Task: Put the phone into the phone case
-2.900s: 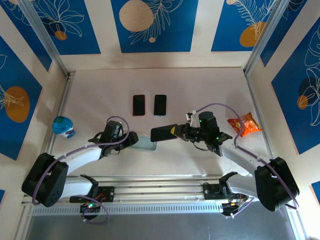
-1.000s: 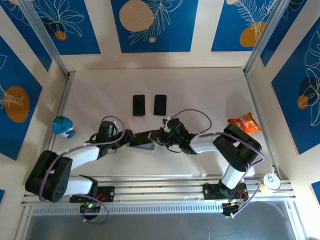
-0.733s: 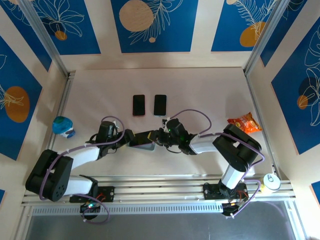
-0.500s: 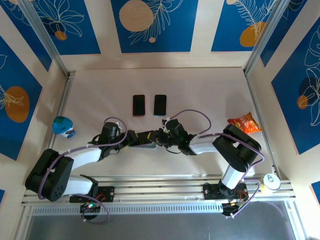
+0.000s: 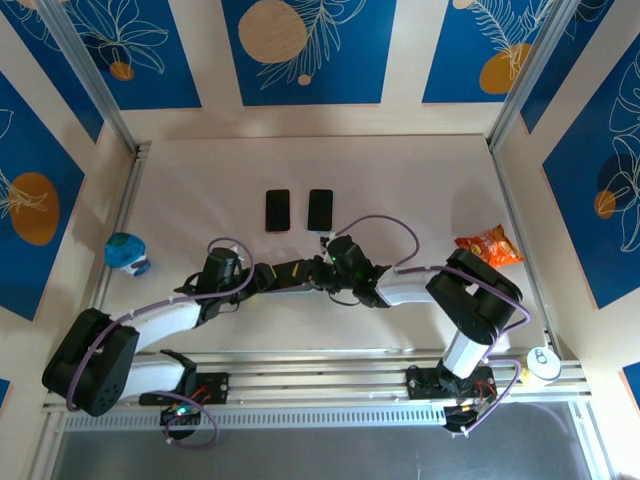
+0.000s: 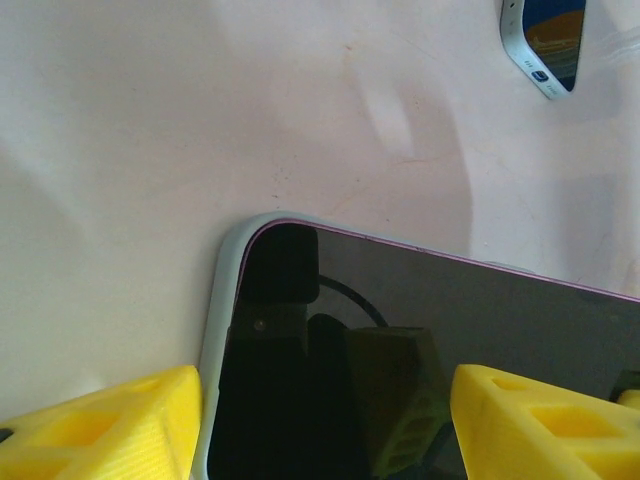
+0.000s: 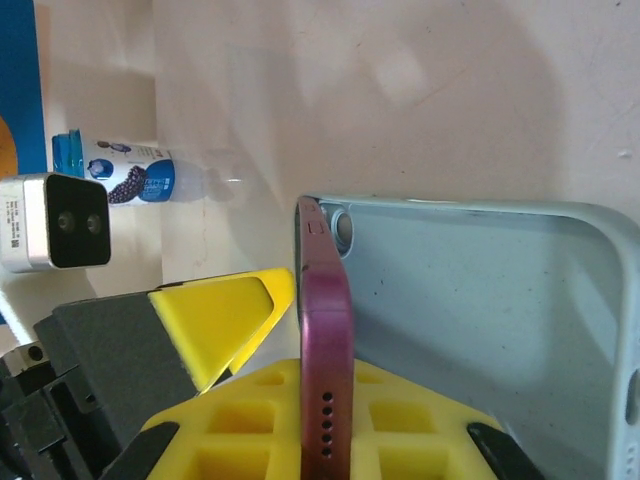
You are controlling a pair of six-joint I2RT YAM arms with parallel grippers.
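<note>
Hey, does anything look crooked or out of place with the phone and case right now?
Yes. The phone is not seated flat: pinched in the right gripper, it slants screen-up over the pale blue case, leaving the case's inside bare. Nothing looks damaged or spilled.

phone (image 6: pixel 450 330) chopped off at the bottom edge, second phone (image 6: pixel 548 35) clipped top right, case (image 7: pixel 480 300) running off the right side

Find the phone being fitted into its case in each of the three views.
Top external: phone mid-table, where the two arms meet.
Left wrist: its dark screen across the lower frame.
Right wrist: its magenta edge upright, lower centre.
Shared landmark: pale blue case against the phone in both wrist views.
</note>
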